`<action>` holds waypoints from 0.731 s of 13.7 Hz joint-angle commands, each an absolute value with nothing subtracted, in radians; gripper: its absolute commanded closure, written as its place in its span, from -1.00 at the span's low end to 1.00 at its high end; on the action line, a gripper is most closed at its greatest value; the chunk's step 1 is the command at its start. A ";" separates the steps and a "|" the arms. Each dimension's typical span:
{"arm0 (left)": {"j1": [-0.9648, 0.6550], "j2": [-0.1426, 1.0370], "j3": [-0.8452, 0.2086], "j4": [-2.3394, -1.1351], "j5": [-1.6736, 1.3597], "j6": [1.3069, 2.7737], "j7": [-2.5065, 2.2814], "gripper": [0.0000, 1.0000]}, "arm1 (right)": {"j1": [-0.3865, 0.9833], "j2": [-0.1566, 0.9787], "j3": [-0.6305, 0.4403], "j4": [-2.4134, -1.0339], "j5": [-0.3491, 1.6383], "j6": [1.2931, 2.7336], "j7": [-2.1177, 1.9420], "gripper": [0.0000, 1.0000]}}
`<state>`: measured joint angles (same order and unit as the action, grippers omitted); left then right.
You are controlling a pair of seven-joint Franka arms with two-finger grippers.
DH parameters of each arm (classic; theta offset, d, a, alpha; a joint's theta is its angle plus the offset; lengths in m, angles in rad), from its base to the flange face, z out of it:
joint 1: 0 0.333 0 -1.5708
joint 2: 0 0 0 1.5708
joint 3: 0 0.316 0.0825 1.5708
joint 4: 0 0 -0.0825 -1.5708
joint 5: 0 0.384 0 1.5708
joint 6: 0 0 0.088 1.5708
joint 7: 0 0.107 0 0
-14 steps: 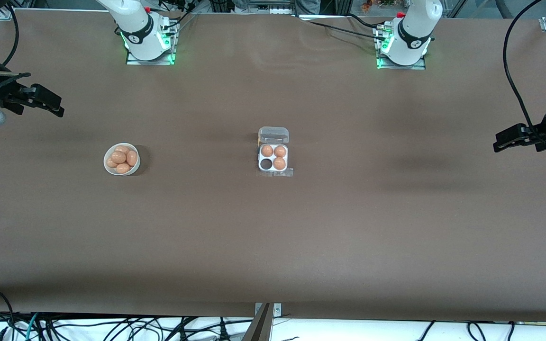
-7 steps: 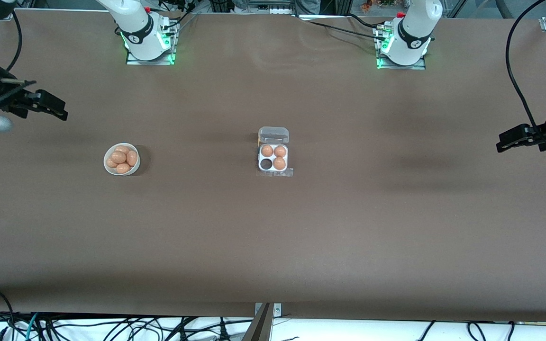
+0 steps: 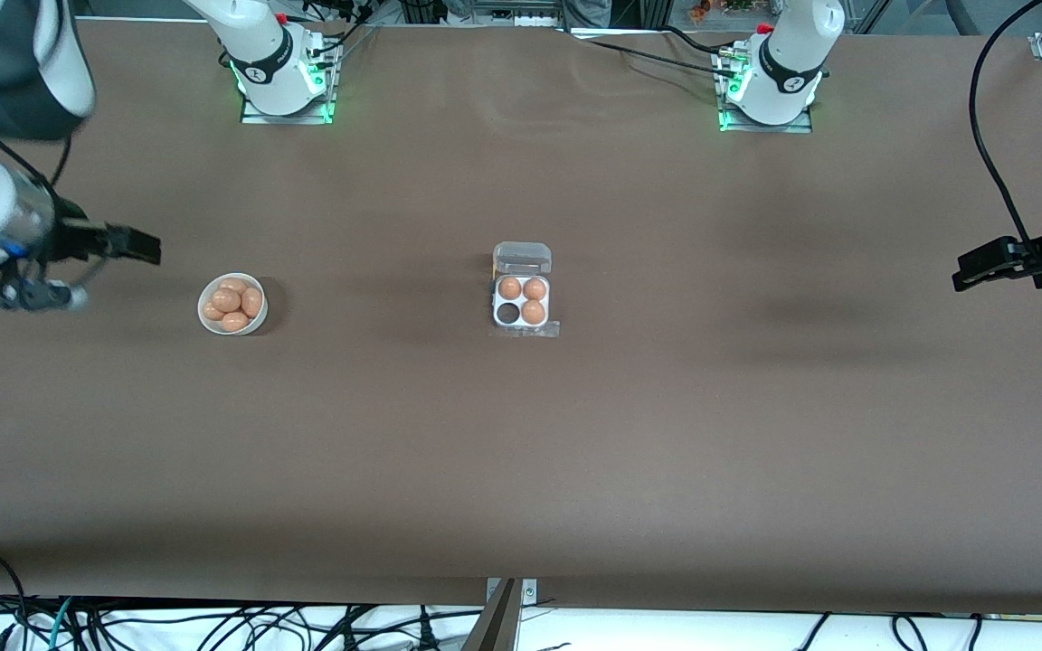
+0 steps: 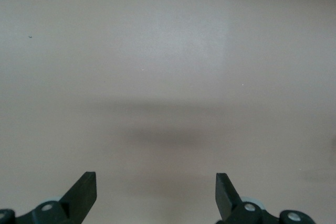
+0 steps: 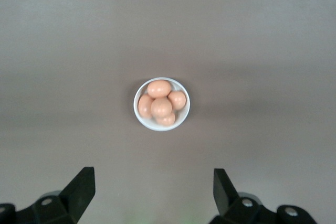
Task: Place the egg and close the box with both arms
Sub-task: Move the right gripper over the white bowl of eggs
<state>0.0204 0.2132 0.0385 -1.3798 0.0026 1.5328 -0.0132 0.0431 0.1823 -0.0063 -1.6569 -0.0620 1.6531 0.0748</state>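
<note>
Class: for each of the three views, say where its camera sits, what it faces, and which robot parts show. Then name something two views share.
Front view: high across the table, facing both bases; shows the box, the bowl, right gripper and left gripper.
Left wrist view: on the left arm, facing bare table; its open fingers show.
Right wrist view: on the right arm, facing the bowl; its open fingers show.
Shared: the bowl of eggs, in front and right wrist views.
</note>
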 commanded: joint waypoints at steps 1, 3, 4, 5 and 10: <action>0.021 0.222 0.040 -1.355 0.002 1.522 -0.006 -1.00 | 0.043 0.192 -0.002 -1.745 -0.083 1.783 0.083 -1.00; 0.018 0.222 0.037 -1.355 0.002 1.520 -0.009 -1.00 | 0.041 0.178 -0.005 -1.877 -0.080 1.944 0.084 -1.00; 0.018 0.222 0.037 -1.355 0.002 1.520 -0.009 -1.00 | 0.041 0.166 -0.005 -1.935 -0.080 2.016 0.084 -1.00; 0.018 0.224 0.037 -1.356 0.002 1.520 -0.009 -1.00 | 0.041 0.164 -0.005 -1.983 -0.077 2.086 0.084 -1.00; 0.018 0.224 0.037 -1.362 0.002 1.519 -0.011 -1.00 | 0.040 0.164 -0.012 -2.273 -0.078 2.491 0.077 -1.00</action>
